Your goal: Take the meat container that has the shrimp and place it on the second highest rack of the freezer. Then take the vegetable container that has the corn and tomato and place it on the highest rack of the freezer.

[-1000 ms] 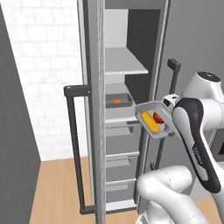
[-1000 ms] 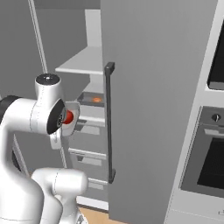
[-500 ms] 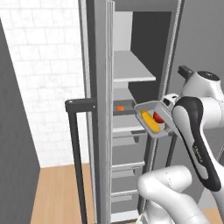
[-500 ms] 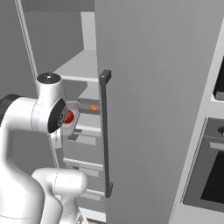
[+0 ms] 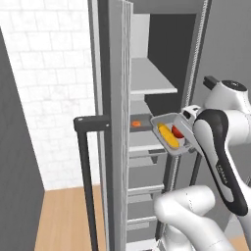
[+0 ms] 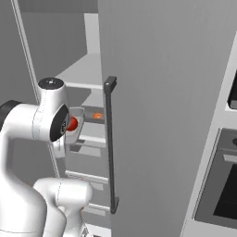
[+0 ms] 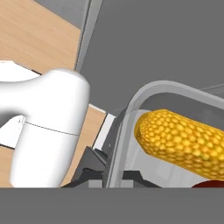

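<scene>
Vegetable container (image 5: 170, 135), with corn (image 5: 168, 136) and tomato (image 5: 178, 131) aboard, hangs clamped by its rim in your gripper (image 5: 192, 139), tilted, just outside the freezer (image 5: 115, 122). Left of it, the shrimp (image 5: 136, 124) sits on its rack. Your target shelf (image 5: 149, 82) lies above and left, bare, with room overhead.

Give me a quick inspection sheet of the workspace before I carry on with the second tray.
Surface: freezer open, pale shelves bare at the top.
Job's things: meat container with shrimp sits on a shelf inside; vegetable container with corn and tomato is held up outside the shelves, tilted.
Clutter: nothing seen.
Grippers: gripper shut on the vegetable container's rim.
Cables: nothing seen.
Surroundings: white brick wall, wood floor, black oven.
</scene>
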Motion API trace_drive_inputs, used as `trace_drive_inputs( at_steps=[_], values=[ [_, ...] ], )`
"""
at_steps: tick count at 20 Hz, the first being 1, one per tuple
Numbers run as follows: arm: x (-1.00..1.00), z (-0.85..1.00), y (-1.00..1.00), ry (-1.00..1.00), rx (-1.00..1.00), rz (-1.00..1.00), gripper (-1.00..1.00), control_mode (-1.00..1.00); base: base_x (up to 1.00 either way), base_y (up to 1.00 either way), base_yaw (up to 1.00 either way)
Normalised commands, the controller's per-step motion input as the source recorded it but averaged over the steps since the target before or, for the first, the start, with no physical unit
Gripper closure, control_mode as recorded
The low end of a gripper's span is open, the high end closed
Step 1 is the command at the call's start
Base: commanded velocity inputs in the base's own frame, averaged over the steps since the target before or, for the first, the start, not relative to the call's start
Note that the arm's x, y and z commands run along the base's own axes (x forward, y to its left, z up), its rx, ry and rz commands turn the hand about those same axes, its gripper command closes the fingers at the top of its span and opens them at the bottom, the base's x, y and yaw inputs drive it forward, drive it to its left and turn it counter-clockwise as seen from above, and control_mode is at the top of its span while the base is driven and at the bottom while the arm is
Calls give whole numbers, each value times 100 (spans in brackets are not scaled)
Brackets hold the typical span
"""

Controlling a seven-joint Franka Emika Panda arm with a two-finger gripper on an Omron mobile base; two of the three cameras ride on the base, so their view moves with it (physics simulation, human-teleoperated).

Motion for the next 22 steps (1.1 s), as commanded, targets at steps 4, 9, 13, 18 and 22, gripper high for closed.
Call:
trace_drive_inputs(
  at_steps=[4,9,13,18,22],
  values=[
    [0,0,0,0,0,0,100,100,44,35,0],
    [0,0,0,0,0,0,100,100,29,44,0],
    [0,0,0,0,0,0,100,100,24,53,0],
    [0,0,0,0,0,0,100,100,7,41,0],
    [-7,5,0,-2,0,0,100,-100,-2,10,0]
  ],
)
